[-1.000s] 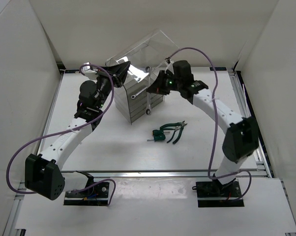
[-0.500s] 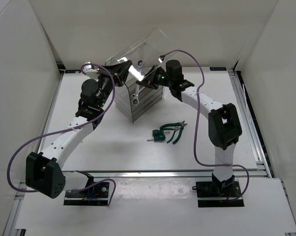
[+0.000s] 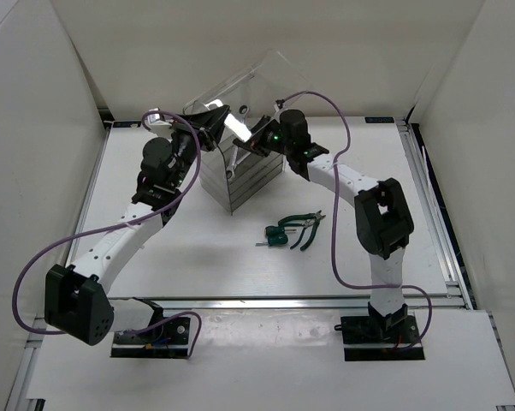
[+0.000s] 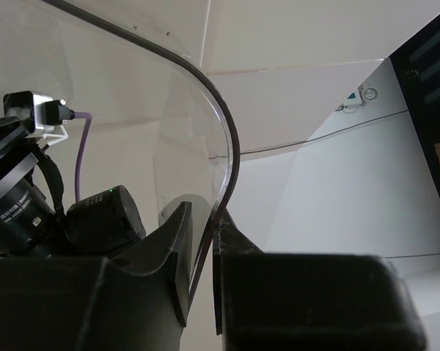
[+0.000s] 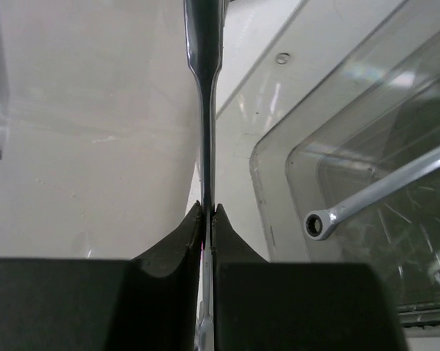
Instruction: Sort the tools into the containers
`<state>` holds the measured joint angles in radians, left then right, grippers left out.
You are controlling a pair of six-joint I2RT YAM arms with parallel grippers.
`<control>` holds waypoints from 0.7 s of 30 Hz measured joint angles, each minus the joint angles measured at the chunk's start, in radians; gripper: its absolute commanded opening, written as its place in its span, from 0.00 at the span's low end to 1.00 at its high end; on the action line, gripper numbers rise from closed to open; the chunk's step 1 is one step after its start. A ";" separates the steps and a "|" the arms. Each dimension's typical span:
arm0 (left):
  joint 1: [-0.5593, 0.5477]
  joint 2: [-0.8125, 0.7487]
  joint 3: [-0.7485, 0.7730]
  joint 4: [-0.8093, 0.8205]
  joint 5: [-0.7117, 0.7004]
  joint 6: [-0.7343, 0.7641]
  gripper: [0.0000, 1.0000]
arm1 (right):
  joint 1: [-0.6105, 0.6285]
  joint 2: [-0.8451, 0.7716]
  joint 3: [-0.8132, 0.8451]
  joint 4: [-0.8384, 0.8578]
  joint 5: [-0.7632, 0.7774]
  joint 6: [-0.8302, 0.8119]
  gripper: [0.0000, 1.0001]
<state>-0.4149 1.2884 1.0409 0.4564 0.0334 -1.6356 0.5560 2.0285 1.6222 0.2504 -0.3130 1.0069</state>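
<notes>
The organiser (image 3: 239, 184) of stacked smoky drawers stands at the table's middle back. Its clear lid (image 3: 262, 81) is tipped up, and my left gripper (image 3: 215, 117) is shut on the lid's curved edge (image 4: 231, 146), which runs between its fingers (image 4: 177, 248). My right gripper (image 3: 256, 143) hangs over the organiser's top, shut on a silver wrench (image 5: 205, 110) that stands edge-on above the jaws. A second wrench (image 5: 381, 190) lies inside the open top container (image 5: 275, 197). The green-handled pliers (image 3: 307, 228) and stubby screwdrivers (image 3: 276, 235) lie on the table in front.
White walls close in the table on the left, back and right. A purple cable (image 3: 339, 197) loops off the right arm above the pliers. Aluminium rails (image 3: 283, 300) run along the near edge just beyond the arm bases.
My right arm has swung left and folded in, carrying the wrench further across above the organiser's top. The left gripper has stayed on the lid.
</notes>
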 measured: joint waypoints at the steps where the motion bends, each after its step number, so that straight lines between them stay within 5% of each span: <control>1: 0.000 0.000 0.000 0.000 -0.001 -0.001 0.10 | 0.002 0.002 0.000 -0.007 0.010 0.000 0.07; 7: 0.000 0.000 0.000 0.000 -0.003 -0.007 0.10 | 0.014 0.003 0.000 -0.081 0.058 -0.011 0.40; 15: -0.002 0.000 -0.007 0.006 -0.004 -0.007 0.10 | 0.009 0.004 0.024 -0.188 0.055 -0.031 0.50; 21: -0.006 -0.023 -0.051 0.027 0.004 0.016 0.11 | 0.000 -0.034 0.016 -0.265 0.020 -0.036 0.48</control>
<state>-0.4213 1.2655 0.9897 0.4831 0.0372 -1.6196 0.5560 1.9942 1.6382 -0.0143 -0.2932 0.9707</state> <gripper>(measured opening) 0.240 0.500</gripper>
